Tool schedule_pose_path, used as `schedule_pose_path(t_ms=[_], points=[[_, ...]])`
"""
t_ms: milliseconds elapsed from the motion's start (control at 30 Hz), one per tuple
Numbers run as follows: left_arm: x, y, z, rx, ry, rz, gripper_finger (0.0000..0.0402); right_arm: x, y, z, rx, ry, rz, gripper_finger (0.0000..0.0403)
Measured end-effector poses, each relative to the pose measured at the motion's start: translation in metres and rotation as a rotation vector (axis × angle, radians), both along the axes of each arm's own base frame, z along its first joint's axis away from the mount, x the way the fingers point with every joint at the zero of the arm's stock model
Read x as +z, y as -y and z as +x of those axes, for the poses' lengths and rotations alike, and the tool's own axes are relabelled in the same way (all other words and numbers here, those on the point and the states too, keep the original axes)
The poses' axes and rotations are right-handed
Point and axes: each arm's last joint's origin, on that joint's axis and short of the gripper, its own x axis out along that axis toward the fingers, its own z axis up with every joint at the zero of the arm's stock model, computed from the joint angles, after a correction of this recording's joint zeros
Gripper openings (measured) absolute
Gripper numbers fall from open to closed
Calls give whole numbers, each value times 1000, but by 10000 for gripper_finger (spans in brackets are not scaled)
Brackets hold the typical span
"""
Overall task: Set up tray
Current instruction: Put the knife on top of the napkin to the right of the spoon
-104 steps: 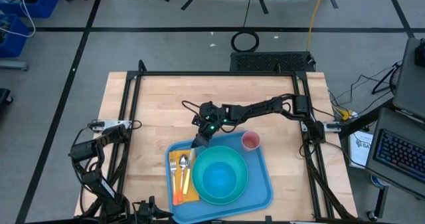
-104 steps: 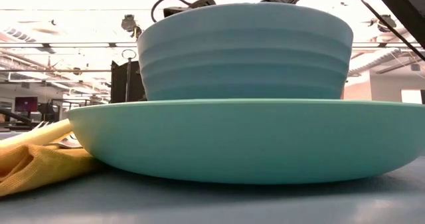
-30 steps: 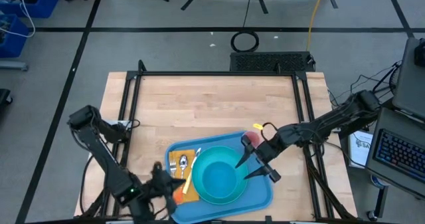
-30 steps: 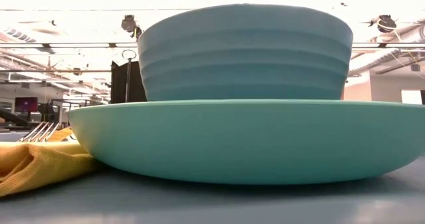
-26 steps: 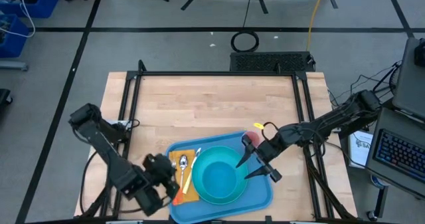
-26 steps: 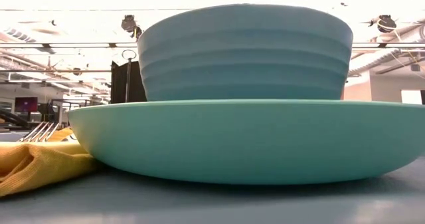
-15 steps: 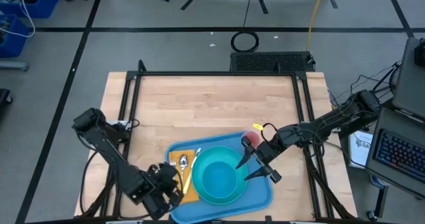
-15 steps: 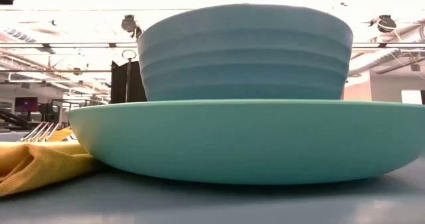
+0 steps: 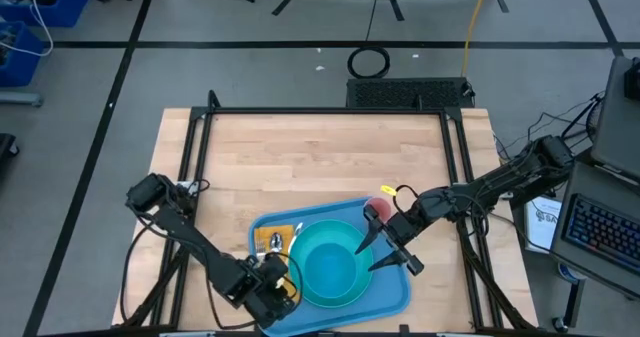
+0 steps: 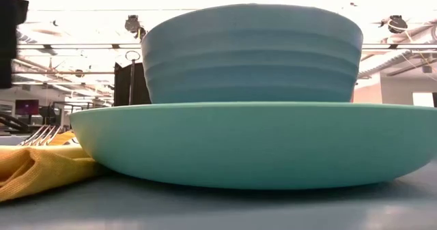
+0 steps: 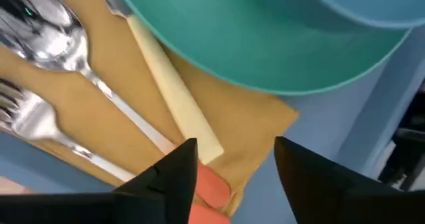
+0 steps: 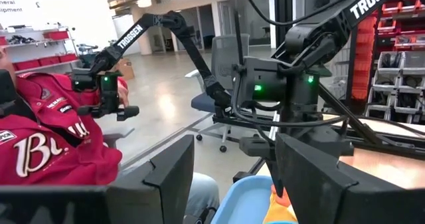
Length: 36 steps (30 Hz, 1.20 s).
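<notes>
The large flat blue plastic tray point(image 9: 395, 289) with rounded corners sits at the near edge of the light wooden table point(image 9: 300, 162), toward the middle. On it lies a round teal plate point(image 10: 252, 145) carrying a ribbed teal bowl point(image 10: 252, 52). Just beside the plate, on the tray's left part, a yellow cloth napkin point(image 11: 219, 111) holds a silver spoon point(image 11: 50, 41), a silver fork point(image 11: 30, 121) and a utensil with a cream handle point(image 11: 172, 98), whose head end slips under the plate's rim. The spoon's orange handle point(image 11: 211, 189) shows beside the end of that handle.

The left gripper point(image 9: 272, 289) hangs low over the napkin's near end, its jaws standing open right above the cream handle's tip, gripping nothing. The right gripper point(image 9: 385, 249) hovers at the bowl's right side, jaws spread apart and empty. A small pink cup point(image 9: 377, 210) stands on the tray's far right corner, just beyond it.

Past the table, the right wrist view shows a person in a red shirt point(image 12: 46, 151).
</notes>
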Motion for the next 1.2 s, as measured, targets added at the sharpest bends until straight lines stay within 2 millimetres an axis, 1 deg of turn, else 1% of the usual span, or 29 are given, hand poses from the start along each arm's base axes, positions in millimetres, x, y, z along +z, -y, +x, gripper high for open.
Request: schedule_pose_path(t_ms=[100, 200, 333, 533, 767, 1200], points=[[-2, -1, 1, 8, -10, -7, 208, -1, 0, 0, 2, -6, -3, 201], [-4, -1, 4, -3, -4, -1, 203, -1, 0, 0, 2, -6, -3, 201], [-14, -1, 8, -21, -34, 6, 189, -1, 0, 0, 2, -6, -3, 201], [-24, -1, 11, -22, -56, 15, 176, -1, 0, 0, 2, -6, -2, 201], [-28, -5, 13, -15, -74, 32, 175, -1, 0, 0, 3, -6, -3, 201], [-30, -9, 12, -3, -92, 81, 175, -1, 0, 0, 3, -4, -5, 201]])
